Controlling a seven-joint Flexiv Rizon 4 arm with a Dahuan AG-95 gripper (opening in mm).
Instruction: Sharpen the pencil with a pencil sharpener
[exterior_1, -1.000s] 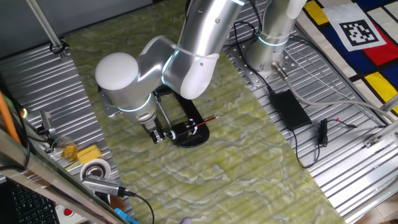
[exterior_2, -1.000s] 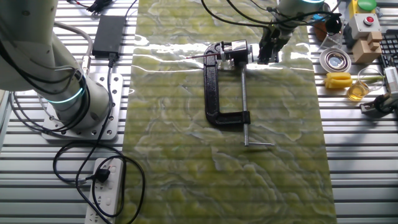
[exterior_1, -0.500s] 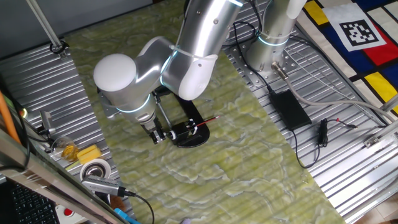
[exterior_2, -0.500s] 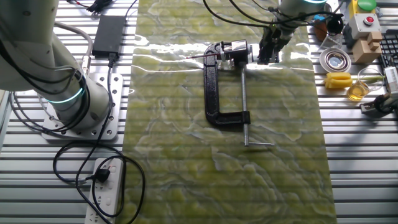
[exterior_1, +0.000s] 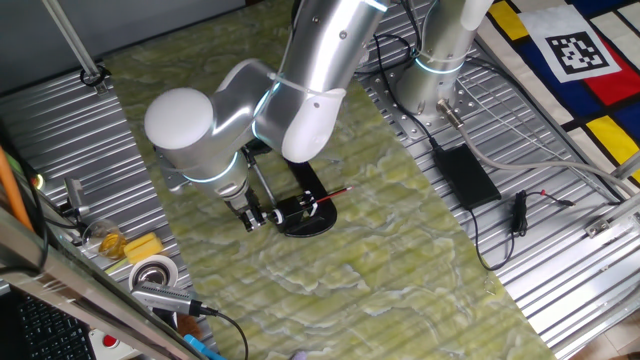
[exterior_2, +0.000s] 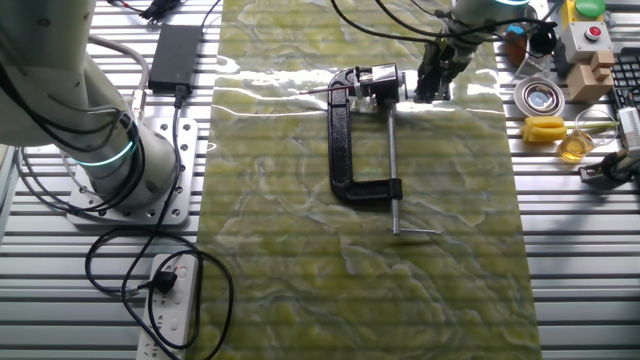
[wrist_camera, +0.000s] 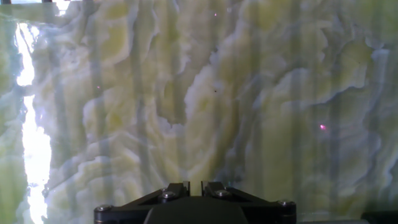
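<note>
The gripper (exterior_2: 436, 78) hangs low over the mat (exterior_2: 300, 260), just beside the sharpener (exterior_2: 366, 82) on the side away from the pencil (exterior_2: 322, 91). In the hand view its fingers (wrist_camera: 176, 188) sit almost together with only a thin slit between them and nothing held; below them lies only bare green-marbled mat. In one fixed view the gripper (exterior_1: 256, 214) stands just beside the black frame's (exterior_1: 305, 212) rounded end, though the arm (exterior_1: 250, 110) hides whether they touch.

The sharpener lies near the middle of the mat. A black C-shaped frame (exterior_2: 345, 150) runs from it along the mat, with a silver rod (exterior_2: 393, 160) alongside ending in a crossbar. The pencil pokes out of the sharpener, its free end pointing away from the gripper and slightly raised in one fixed view (exterior_1: 334, 195).

Off the mat, beyond the gripper from the sharpener, sit a tape roll (exterior_2: 538, 98), a yellow block (exterior_2: 546, 129) and a small glass jar (exterior_2: 574, 147) that seems to hold amber liquid. On the sharpener's pencil side, off the mat, a power brick (exterior_2: 174, 54) lies near the arm's base (exterior_2: 125, 170).
</note>
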